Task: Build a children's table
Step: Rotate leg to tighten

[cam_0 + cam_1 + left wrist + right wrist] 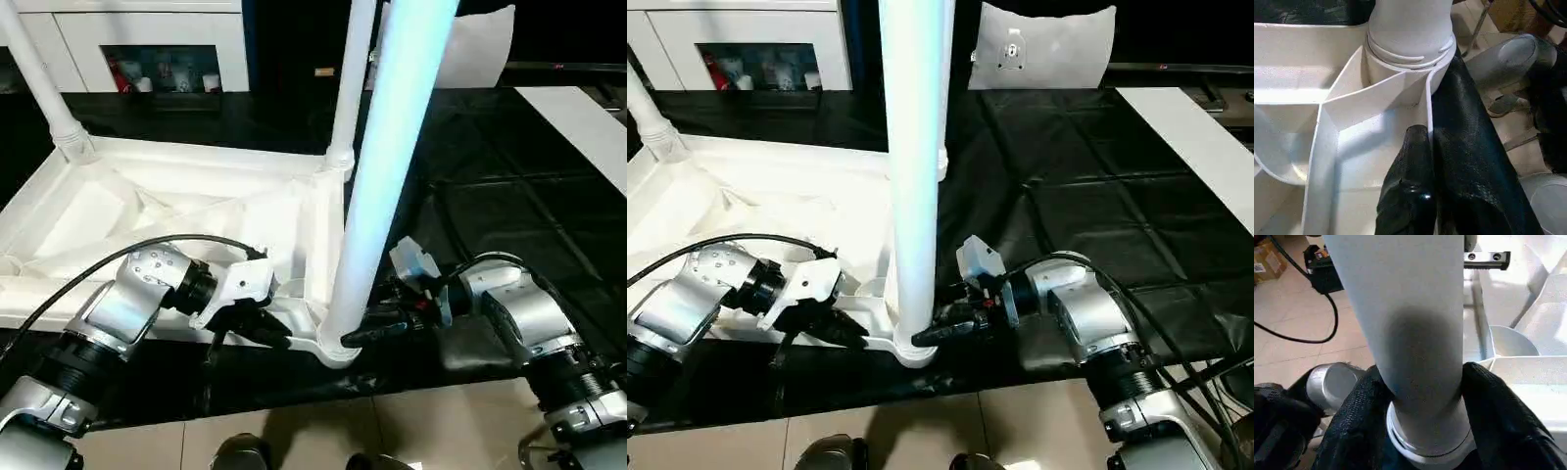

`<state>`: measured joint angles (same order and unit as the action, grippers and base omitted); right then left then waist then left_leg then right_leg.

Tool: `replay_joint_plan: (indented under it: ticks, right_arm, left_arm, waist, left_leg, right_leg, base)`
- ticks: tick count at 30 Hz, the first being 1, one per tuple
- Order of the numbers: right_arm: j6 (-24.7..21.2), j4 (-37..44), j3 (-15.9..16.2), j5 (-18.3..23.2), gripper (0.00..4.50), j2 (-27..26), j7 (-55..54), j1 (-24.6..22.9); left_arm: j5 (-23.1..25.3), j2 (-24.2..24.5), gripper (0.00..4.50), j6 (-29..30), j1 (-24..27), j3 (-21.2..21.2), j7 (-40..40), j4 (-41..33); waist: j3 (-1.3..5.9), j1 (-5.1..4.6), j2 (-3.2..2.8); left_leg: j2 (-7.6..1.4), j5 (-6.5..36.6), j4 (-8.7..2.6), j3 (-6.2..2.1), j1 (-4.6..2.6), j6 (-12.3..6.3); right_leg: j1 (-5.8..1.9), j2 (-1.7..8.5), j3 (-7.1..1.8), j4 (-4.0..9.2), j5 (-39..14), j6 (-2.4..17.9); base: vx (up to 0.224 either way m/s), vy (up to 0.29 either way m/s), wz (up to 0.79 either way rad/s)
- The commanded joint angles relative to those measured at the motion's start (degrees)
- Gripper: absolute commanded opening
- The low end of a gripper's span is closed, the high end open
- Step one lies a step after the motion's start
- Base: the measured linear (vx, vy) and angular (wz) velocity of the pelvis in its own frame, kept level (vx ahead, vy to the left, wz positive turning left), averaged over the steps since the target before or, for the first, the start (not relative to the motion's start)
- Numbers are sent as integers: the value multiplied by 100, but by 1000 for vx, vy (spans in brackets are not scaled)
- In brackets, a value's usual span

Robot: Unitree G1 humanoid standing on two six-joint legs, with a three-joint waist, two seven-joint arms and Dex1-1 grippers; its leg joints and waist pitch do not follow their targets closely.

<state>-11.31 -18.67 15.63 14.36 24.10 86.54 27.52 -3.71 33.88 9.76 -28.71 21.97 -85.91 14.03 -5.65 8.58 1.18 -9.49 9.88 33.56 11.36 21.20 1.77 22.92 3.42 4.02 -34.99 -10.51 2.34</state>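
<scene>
Table top [147, 211]: white, lies upside down on the black bench [509, 196], ribs facing up.
Far legs [39, 78]: two stand in the back sockets.
Left gripper [257, 328]: fingers together, pinching the thin edge wall of the top near the front corner.
Near leg [377, 186]: upright in the front corner socket.
Right gripper [942, 331]: fingers [1498, 416] press on both sides of this leg, low at its base.
</scene>
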Motion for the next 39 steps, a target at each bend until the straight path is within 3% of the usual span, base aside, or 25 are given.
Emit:
replay_joint_plan:
  ticks: [1, 2, 3, 4, 8, 10, 11, 12, 14, 15, 20, 24, 26, 29, 32, 33, 39]
  right_arm:
    - [-106, 120, 101, 115, 194, 33, 162, -61]
    - [-112, 123, 100, 118, 194, 32, 159, -62]
    - [-329, 242, 45, 210, 194, 11, 36, -129]
    - [-329, 242, 45, 210, 194, 11, 36, -129]
    - [-1246, 894, -290, 470, 193, -270, -1002, -518]
    - [-1272, 1044, -365, 422, 193, -434, -1385, -616]
    - [-1351, 1120, -394, 394, 193, -555, -1634, -657]
    - [-1427, 1172, -420, 334, 193, -691, -1921, -690]
    - [-1512, 1179, -481, 212, 193, -996, -2480, -717]
    - [-1571, 1192, -519, 70, 193, -1318, -3032, -750]
    - [-1736, 1148, -486, -316, 193, -2065, -4320, -793]
    - [-1629, 680, -649, -678, 193, -2638, -5487, -585]
    - [-1442, 201, -947, -887, 193, -3018, -6383, -301]
    - [-1255, -147, -1217, -980, 193, -3261, -7004, -65]
    - [-976, -422, -1445, -907, 193, -3448, -7245, 100]
    - [-910, -447, -1442, -939, 227, -3452, -7262, 110]
    - [-483, -299, -1375, -1123, 298, -3281, -7166, -51]
  left_arm:
    - [-87, -78, 0, -148, -136, 163, -170, -94]
    - [-87, -79, 0, -146, -136, 161, -168, -94]
    - [-138, -134, 0, -11, -110, 80, -44, -118]
    - [-138, -134, 0, -11, -110, 80, -44, -118]
    - [-162, -549, 0, 876, -107, -287, 970, -176]
    - [-220, -721, 0, 1066, -122, -402, 1232, -178]
    - [-181, -821, 0, 1146, -149, -433, 1423, -167]
    - [-126, -930, 0, 1210, -177, -461, 1633, -146]
    - [-68, -1166, 0, 1355, -251, -535, 2022, -66]
    - [-12, -1446, 0, 1490, -349, -630, 2479, 51]
    - [196, -2100, 0, 1756, -667, -793, 3551, 452]
    - [388, -2435, 0, 1685, -877, -925, 4272, 812]
    - [567, -2518, 0, 1560, -985, -963, 4606, 1010]
    - [653, -2538, 0, 1388, -1046, -971, 4698, 1144]
    - [667, -2403, 0, 1043, -989, -812, 4315, 1132]
    - [673, -2369, 0, 995, -973, -773, 4249, 1131]
    - [712, -2016, 0, 444, -814, -613, 3742, 1156]
  waist:
    - [404, -49, -57]
    - [402, -48, -56]
    - [412, -38, -103]
    - [408, -44, -83]
    - [415, -24, -77]
    - [398, -29, -62]
    - [383, -82, -32]
    - [382, -90, -41]
    - [381, -161, -34]
    - [378, -223, -33]
    - [396, -343, -33]
    - [406, -368, -52]
    - [410, -378, -78]
    - [420, -408, -89]
    - [450, -439, -91]
    - [477, -462, -52]
    - [500, -470, -86]
  left_leg:
    - [-463, 1379, -419, -220, -139, -143]
    - [-463, 1388, -421, -221, -138, -139]
    - [-467, 1422, -419, -228, -153, -118]
    - [-467, 1423, -423, -219, -151, -110]
    - [-465, 1377, -420, -222, -158, -64]
    - [-441, 1496, -427, -243, -145, -13]
    - [-431, 1544, -440, -259, -119, 7]
    - [-426, 1597, -430, -265, -151, 21]
    - [-425, 1547, -451, -280, -102, 36]
    - [-416, 1539, -454, -280, -105, 61]
    - [-395, 1420, -432, -263, -110, 42]
    - [-370, 1309, -426, -253, -96, 15]
    - [-372, 1374, -427, -254, -113, 31]
    - [-379, 1476, -443, -268, -129, 99]
    - [-388, 1335, -449, -263, -102, 85]
    - [-383, 1118, -433, -235, -90, 16]
    - [-383, 820, -404, -221, -73, -127]
  right_leg:
    - [-228, 605, -362, 476, -1837, 1085]
    - [-227, 605, -364, 476, -1868, 1078]
    - [-224, 609, -365, 481, -1930, 1069]
    - [-225, 597, -367, 492, -1915, 1049]
    - [-215, 588, -371, 461, -1693, 1115]
    - [-232, 629, -365, 510, -2105, 1010]
    - [-249, 641, -355, 542, -2407, 906]
    - [-216, 647, -357, 579, -2645, 798]
    - [-237, 634, -349, 574, -2666, 713]
    - [-223, 618, -346, 583, -2628, 691]
    - [-200, 606, -355, 577, -2347, 759]
    - [-209, 603, -358, 572, -2151, 781]
    - [-194, 608, -361, 586, -2238, 747]
    - [-187, 609, -367, 587, -2193, 724]
    - [-222, 599, -373, 531, -1721, 765]
    - [-248, 578, -373, 475, -1189, 883]
    - [-281, 592, -372, 420, -791, 1026]
  base:
    - [0, 0, 0]
    - [0, 0, 0]
    - [0, 0, 0]
    - [0, 0, 0]
    - [0, 0, 0]
    - [0, 0, 0]
    - [0, 0, 0]
    - [0, 0, 0]
    - [0, 0, 0]
    - [0, 0, 0]
    - [0, 0, 0]
    - [0, 0, 0]
    - [0, 0, 0]
    - [0, 0, 0]
    - [0, 0, 0]
    - [0, 0, 0]
    - [0, 0, 0]
